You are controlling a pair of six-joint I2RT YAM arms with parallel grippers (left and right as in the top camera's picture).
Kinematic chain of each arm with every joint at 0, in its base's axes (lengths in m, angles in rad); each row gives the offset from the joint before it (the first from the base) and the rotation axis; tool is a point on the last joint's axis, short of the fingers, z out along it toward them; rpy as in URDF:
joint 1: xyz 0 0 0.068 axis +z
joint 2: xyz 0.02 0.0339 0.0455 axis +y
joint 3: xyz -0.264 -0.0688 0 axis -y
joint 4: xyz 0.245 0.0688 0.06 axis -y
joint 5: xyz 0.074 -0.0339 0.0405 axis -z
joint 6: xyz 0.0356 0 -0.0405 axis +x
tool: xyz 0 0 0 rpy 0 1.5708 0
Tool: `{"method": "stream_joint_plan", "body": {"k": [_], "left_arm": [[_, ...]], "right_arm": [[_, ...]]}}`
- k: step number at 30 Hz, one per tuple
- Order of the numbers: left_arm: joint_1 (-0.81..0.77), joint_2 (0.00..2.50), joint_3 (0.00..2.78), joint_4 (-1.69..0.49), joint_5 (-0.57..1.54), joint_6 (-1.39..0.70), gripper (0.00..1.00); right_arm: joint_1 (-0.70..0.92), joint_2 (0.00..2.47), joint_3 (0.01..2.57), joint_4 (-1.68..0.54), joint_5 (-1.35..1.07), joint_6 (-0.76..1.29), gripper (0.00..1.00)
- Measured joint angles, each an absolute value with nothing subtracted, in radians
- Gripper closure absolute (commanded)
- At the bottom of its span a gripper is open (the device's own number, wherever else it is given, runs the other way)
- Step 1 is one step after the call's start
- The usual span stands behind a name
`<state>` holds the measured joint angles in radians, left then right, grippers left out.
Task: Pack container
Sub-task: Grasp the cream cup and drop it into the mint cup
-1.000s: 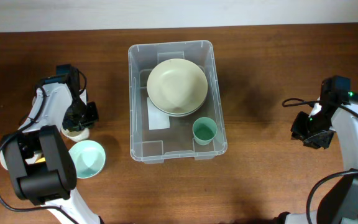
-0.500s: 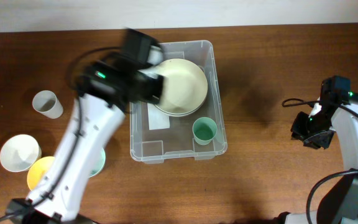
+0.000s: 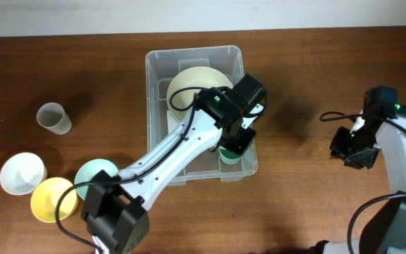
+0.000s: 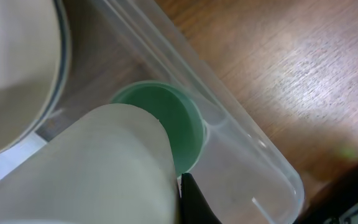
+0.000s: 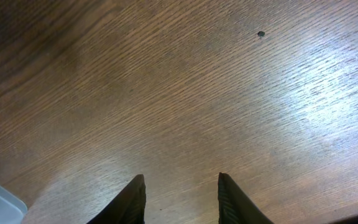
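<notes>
The left arm reaches right across the container [image 3: 149, 113], which sits mid-table, and the left gripper [image 3: 237, 140] hangs over its near right corner. From above, the arm hides what it carries and part of the green cup [image 4: 178, 121] beneath it. The left wrist view fills that in: a pale cup [image 4: 104, 168] is pinched against the dark finger [image 4: 194, 202], just above the green cup, which stands against the clear wall beside the stacked bowl [image 3: 189, 88]. I judge it's held there to nest one cup in the other and save room. Only the overhead view shows the grey cup [image 3: 53, 118] and yellow bowl [image 3: 51, 200] unpacked on the left. The right gripper [image 5: 182, 199] sits well apart, fingers spread over bare wood, likely so as not to crowd the reach
</notes>
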<state>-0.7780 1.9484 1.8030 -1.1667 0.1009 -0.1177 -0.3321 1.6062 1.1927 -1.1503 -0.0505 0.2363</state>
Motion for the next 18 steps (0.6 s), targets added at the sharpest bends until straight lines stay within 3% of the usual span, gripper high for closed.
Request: {"method": "stream_joint_plan", "body": {"k": [1, 5, 6, 14, 18], "left_arm": [[-0.778, 1.951, 1.803, -1.167, 0.104, -0.118, 0.7], [-0.778, 1.954, 1.803, -1.166, 0.118, -0.121, 0.33], [-0.778, 1.954, 1.803, -1.167, 0.118, -0.126, 0.28], [-0.749, 1.956, 1.887, -1.308, 0.056, -0.121, 0.21], [-0.596, 1.914, 2.009, -1.382, -0.073, -0.119, 0.13]], "right_arm": [[-0.332, 1.606, 1.193, -1.15, -0.051, 0.237, 0.67], [-0.332, 1.606, 1.193, -1.15, -0.051, 0.236, 0.66], [-0.332, 1.606, 1.193, -1.15, -0.051, 0.236, 0.67], [-0.332, 1.606, 1.193, -1.15, -0.051, 0.236, 0.67], [-0.332, 1.606, 1.193, -1.15, -0.051, 0.236, 0.66]]}}
